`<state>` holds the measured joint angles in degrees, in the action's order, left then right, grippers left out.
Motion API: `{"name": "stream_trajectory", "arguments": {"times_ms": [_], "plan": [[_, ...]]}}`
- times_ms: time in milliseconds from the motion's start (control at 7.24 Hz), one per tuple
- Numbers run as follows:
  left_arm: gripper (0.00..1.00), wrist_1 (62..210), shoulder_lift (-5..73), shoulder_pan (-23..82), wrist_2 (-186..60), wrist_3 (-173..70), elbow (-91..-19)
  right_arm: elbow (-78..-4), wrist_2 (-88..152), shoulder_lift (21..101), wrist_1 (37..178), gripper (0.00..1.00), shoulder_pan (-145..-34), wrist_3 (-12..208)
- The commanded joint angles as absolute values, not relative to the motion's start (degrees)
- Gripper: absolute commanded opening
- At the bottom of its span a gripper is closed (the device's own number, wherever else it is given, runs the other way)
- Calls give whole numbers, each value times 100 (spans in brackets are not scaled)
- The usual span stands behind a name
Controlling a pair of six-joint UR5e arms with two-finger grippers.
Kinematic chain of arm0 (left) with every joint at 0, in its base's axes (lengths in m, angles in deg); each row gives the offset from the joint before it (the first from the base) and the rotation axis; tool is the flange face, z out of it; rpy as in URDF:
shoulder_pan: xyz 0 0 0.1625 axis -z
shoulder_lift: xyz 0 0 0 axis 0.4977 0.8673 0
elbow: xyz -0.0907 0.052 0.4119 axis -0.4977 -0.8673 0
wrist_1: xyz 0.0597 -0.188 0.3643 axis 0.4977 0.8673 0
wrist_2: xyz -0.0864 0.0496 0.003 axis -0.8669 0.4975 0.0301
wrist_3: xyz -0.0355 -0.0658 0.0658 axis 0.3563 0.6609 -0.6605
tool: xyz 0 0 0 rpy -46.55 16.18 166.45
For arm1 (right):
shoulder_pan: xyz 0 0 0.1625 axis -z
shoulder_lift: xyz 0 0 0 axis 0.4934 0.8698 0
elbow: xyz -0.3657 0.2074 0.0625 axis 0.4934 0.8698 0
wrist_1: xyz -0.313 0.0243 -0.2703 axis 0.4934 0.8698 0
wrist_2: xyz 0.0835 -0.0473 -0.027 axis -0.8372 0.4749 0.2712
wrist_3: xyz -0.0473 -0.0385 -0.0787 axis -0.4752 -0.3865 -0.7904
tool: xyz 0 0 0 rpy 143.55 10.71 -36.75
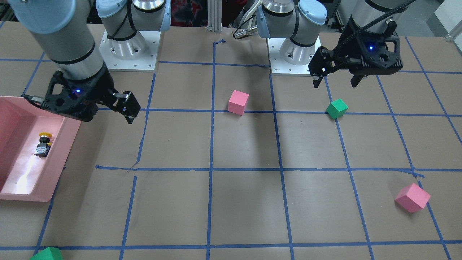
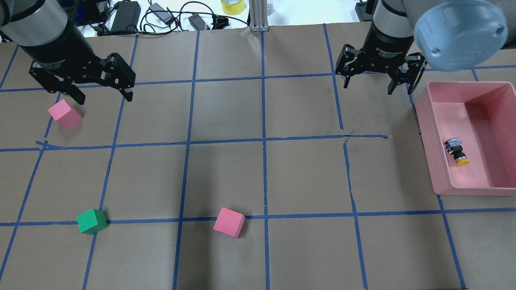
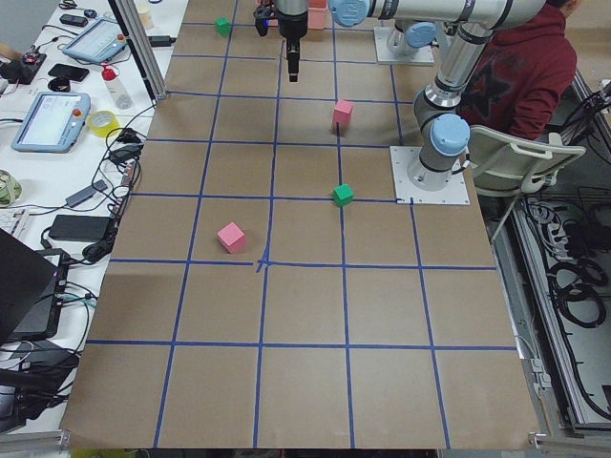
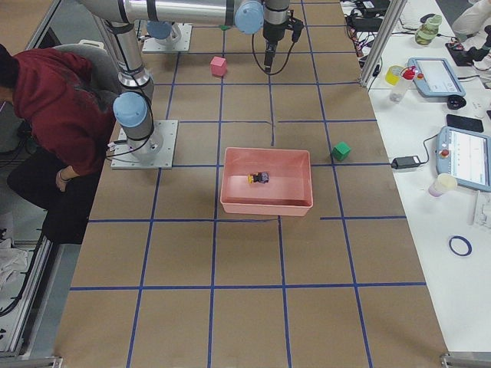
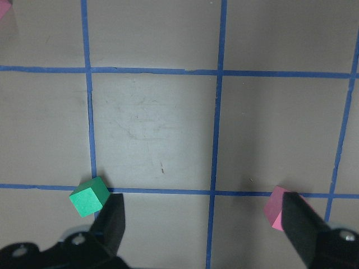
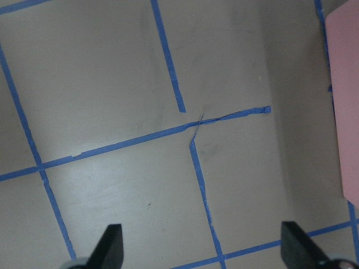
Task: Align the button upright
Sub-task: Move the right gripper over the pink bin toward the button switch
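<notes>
The button (image 2: 456,151), with a yellow cap, black neck and grey-black base, lies on its side inside the pink bin (image 2: 467,190) at the table's right. It also shows in the front view (image 1: 43,143) and in the right side view (image 4: 258,178). My right gripper (image 2: 368,88) hangs open and empty above the table, just off the bin's far left corner; its wrist view shows only tape lines and the bin's edge (image 6: 343,101). My left gripper (image 2: 102,96) is open and empty above the far left of the table, next to a pink cube (image 2: 64,114).
A green cube (image 2: 92,220) and a second pink cube (image 2: 228,221) sit on the near half of the table. Another green cube (image 1: 47,254) lies at the far edge beyond the bin. Cables and a tape roll (image 2: 233,5) lie past the table.
</notes>
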<state>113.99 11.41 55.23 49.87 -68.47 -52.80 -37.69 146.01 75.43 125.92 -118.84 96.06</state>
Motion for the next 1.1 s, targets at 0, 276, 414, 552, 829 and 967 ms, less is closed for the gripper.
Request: {"name": "stream_trajectory", "arguments": {"times_ms": [0, 276, 414, 552, 829, 967], "plan": [[100, 11398, 1125, 5523, 4987, -6847, -5304, -3850, 14547, 7469, 12702, 100, -10584, 8089], [100, 11398, 1125, 5523, 4987, -6847, -5304, -3868, 14669, 6840, 13534, 100, -9718, 6958], [100, 11398, 1125, 5523, 4987, -6847, -5304, -3929, 14661, 6688, 13555, 100, -9471, 6543], [100, 11398, 1125, 5523, 4987, -6847, -5304, -3965, 14643, 6678, 13564, 100, -9312, 6504], [100, 11407, 1125, 5523, 4987, -6847, -5304, -4070, 14661, 6617, 13617, 100, -9162, 6504], [100, 11407, 1117, 5523, 4987, -6847, -5304, -4358, 14617, 6573, 13834, 100, -8970, 6521]]}}
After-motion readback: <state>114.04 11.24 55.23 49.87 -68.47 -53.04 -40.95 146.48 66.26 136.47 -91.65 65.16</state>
